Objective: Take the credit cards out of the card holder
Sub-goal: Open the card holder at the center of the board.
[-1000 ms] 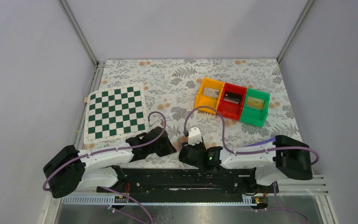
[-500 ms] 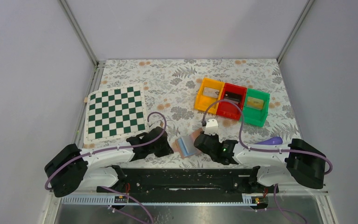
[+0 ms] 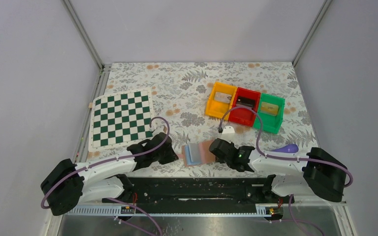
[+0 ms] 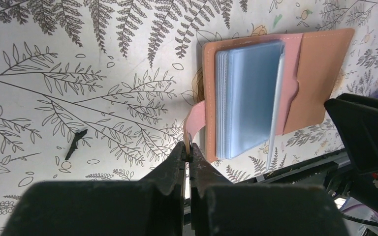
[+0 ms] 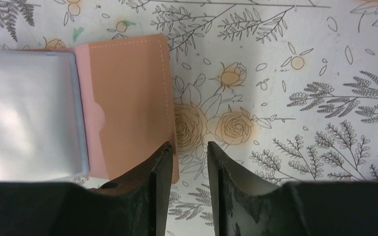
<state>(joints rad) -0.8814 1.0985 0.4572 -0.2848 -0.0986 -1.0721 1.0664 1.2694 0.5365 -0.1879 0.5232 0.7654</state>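
Floral-cloth table (image 3: 177,83), everything placed off the card holder (image 3: 204,151), which lies open and flat near the front edge between the two arms. The chessboard (image 3: 122,121) is well to the holder's left and further back. The row of three bins (image 3: 268,123) is behind it to the right, well apart. The holder's tan cover is spread toward the right arm, with the pale blue stack on its left half. The left gripper (image 4: 189,150) is at the holder's left edge, jaws pressed together and pinching the pink strap (image 4: 195,118) that comes off the spine side. That looks like the anchor, so it should hold firm and low and keep the holder from sliding. The right gripper (image 5: 188,147) is at the holder's right edge, jaws partly spread and gripping nothing. One finger overlaps the cover's corner and the gap sits over bare cloth just beside it. The credit cards (image 4: 248,98) are not out yet: the bluish stack sits inside the holder, and I can't tell cards from sleeves. A thin whitish edge shows along the stack's right side. The step in hand reads as lining up the right arm for the first pull. To do it well, the right arm should move in over the cover toward the thumb notch (image 5: 96,110) at the pocket edge and get the tips onto one card edge only. It should close lightly and draw the card flat, away from the strap, with no lifting that would fold the cover. The risk is grabbing the cover or several leaves at once.
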